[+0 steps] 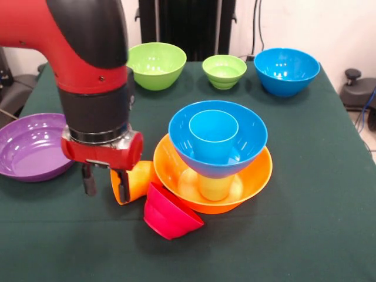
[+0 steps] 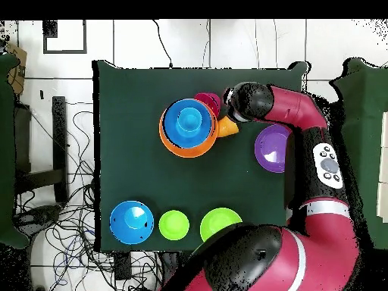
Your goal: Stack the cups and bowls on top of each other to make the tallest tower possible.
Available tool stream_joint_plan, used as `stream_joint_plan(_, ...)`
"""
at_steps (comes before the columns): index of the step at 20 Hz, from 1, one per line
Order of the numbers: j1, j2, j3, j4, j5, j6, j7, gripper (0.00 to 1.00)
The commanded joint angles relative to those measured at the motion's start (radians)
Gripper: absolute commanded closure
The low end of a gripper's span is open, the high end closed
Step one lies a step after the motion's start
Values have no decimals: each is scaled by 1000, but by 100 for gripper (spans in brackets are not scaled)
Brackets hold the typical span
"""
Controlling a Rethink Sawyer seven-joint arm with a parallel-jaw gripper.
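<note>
A tower stands mid-table: the big orange bowl (image 1: 258,170) holds an upturned yellow cup (image 1: 214,187), which carries a blue bowl (image 1: 249,135) with the blue cup (image 1: 212,138) inside. In the overhead view the tower (image 2: 188,121) shows as the blue cup in the blue bowl, ringed by the orange bowl. The orange cup (image 1: 140,181) lies on its side at the orange bowl's left, but at its right in the overhead view (image 2: 228,126). The small red bowl (image 1: 170,214) is tipped on its side in front. My gripper (image 1: 106,187) is open, low at the table; one finger (image 1: 122,187) overlaps the orange cup's mouth.
The purple bowl (image 1: 29,147) lies at the left edge, beside my arm. At the far side stand the large green bowl (image 1: 155,64), the small green bowl (image 1: 224,70) and a second blue bowl (image 1: 286,70). My wrist (image 2: 241,101) hides the gripper from above.
</note>
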Motion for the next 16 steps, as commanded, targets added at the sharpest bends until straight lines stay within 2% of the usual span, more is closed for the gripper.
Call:
stream_joint_plan(1,9,-29,-61,61,-52,5,25,0)
stream_joint_plan(4,4,-84,-92,111,-48,10,41,0)
stream_joint_plan(9,-2,-129,-118,132,-28,46,30,0)
stream_joint_plan(16,31,-113,-150,127,-11,35,83,0)
